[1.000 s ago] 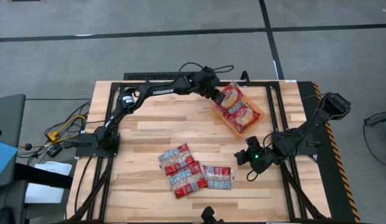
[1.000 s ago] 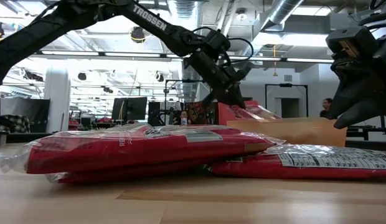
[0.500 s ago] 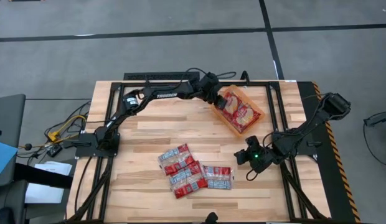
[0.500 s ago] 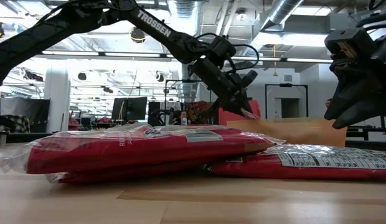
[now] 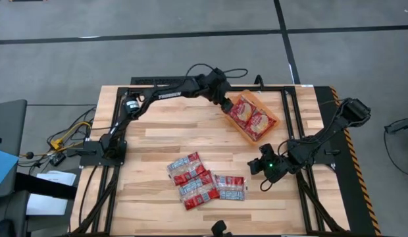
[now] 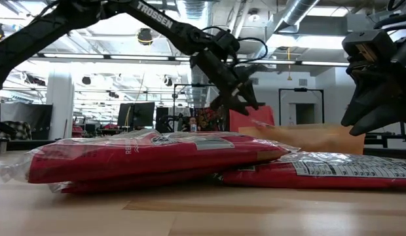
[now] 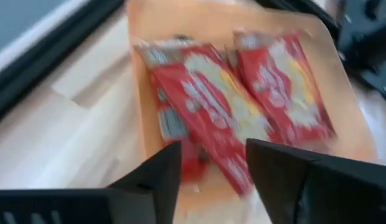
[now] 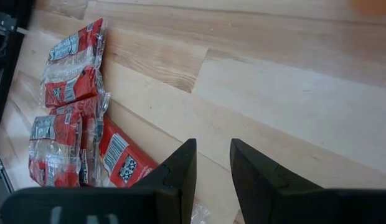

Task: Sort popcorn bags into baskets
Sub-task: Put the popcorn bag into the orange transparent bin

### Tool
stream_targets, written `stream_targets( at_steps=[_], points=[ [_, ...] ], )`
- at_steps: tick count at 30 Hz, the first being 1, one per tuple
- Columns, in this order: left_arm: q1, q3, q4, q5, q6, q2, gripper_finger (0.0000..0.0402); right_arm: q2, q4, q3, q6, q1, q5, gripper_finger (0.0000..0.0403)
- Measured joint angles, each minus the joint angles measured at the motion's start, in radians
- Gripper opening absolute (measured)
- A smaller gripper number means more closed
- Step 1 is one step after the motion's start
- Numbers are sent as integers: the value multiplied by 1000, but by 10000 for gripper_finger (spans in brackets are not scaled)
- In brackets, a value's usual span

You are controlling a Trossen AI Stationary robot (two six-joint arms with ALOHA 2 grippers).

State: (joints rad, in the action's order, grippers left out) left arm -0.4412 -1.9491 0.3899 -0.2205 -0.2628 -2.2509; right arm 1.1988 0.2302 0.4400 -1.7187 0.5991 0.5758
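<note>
An orange basket (image 5: 274, 120) sits at the table's far right and holds popcorn bags (image 5: 251, 116). In the left wrist view two red bags (image 7: 211, 106) lie side by side in the basket (image 7: 180, 18), over another one. My left gripper (image 5: 225, 104) hovers open just above the basket's left end (image 7: 211, 149), with nothing between its fingers. Several more popcorn bags (image 5: 204, 181) lie overlapping flat on the table near its front middle. My right gripper (image 5: 255, 164) waits open to the right of that pile (image 8: 68, 124), holding nothing.
Black frame rails (image 5: 289, 112) run along the table's far and right sides next to the basket. Bare wood lies between the basket and the pile. In the low view the pile (image 6: 157, 157) fills the foreground and the basket (image 6: 308, 137) stands behind it.
My left gripper held a popcorn bag tilted over the basket's far end, brought it down into the basket and opened, letting go. The bag now lies flat in the basket. The gripper has since drawn back up and slightly toward the table's left.
</note>
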Motion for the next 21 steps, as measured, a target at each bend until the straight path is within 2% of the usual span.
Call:
stream_targets(
  at_steps=[3, 5, 8, 11, 14, 15, 21],
  points=[
    [-13, 0, 83, -89, 34, 60, 191, 0, 0, 0, 1, 0, 0, 124],
    [-16, -1, 135, -150, 74, 94, 189, 0, 1, 0, 2, 0, 0, 124],
    [12, -1, 158, -71, 172, 114, 160, 0, 7, 0, 15, -4, 1, 124],
    [55, 0, 151, 21, 264, 116, 102, 0, 11, 0, 25, -18, 0, 124],
    [88, 0, 117, 13, 301, 109, 27, 0, 12, 0, 26, -31, 0, 124],
    [96, 0, 121, 1, 310, 107, 14, 0, 14, 0, 26, -34, 0, 124],
    [125, 17, 125, 89, 407, 104, 2, 0, 16, 0, 26, -39, -2, 124]
  ],
)
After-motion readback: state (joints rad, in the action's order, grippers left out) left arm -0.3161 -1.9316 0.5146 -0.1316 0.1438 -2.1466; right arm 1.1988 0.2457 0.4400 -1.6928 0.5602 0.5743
